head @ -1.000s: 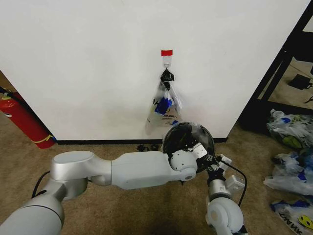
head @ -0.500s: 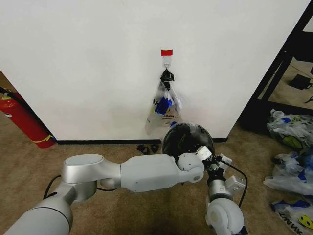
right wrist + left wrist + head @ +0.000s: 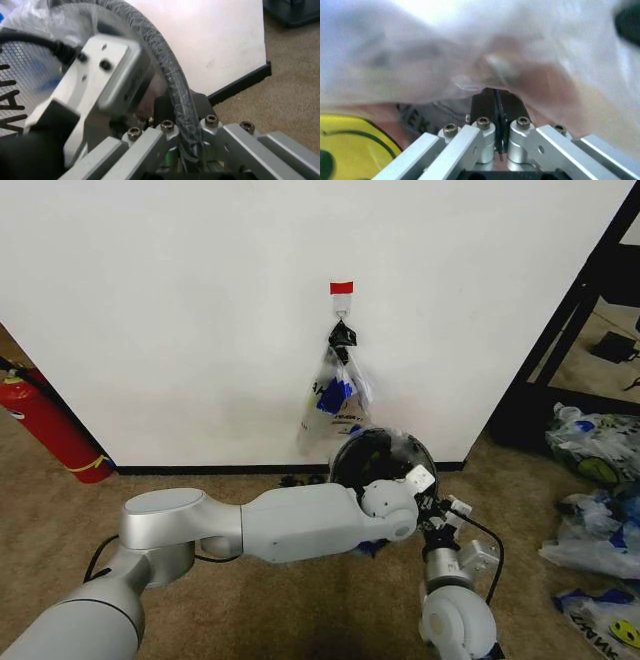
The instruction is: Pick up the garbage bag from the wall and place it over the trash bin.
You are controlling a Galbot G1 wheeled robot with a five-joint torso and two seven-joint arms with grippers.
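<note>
1. While the left arm (image 3: 290,525) reaches across the carpet (image 3: 200,620) toward the bin (image 3: 385,460), its wrist sits right at the bin's near rim, and the gripper (image 3: 497,99) itself is tucked behind that wrist in the head view.
2. Up close on the left wrist camera, the two dark fingers (image 3: 485,105) are pressed together, pinching a fold of thin clear plastic: that's the bag (image 3: 420,56), billowing all around them, with a yellow smiley patch (image 3: 350,150) off to one side.
3. Over at the bin, see-through film shows draped across its top and rim; black lettering on the film shows through in the right wrist view (image 3: 12,101).
4. Right gripper (image 3: 182,112) now: it's at the bin's rim (image 3: 165,71), with the black rim curving down between its fingers, which clamp it, plastic film caught there too. The left gripper's silver body (image 3: 100,75) sits just beside it.
5. On the wall (image 3: 180,310), a narrower bundle of bags (image 3: 335,395) hangs from a hook (image 3: 342,308) under a strip of red tape (image 3: 342,287), a black clip (image 3: 342,335) at its top. It hangs just above and behind the bin.
6. Far left, a red extinguisher (image 3: 50,425) leans at the wall. Far right, a pile of bags (image 3: 600,490) lies on the carpet, well apart from the bin.
</note>
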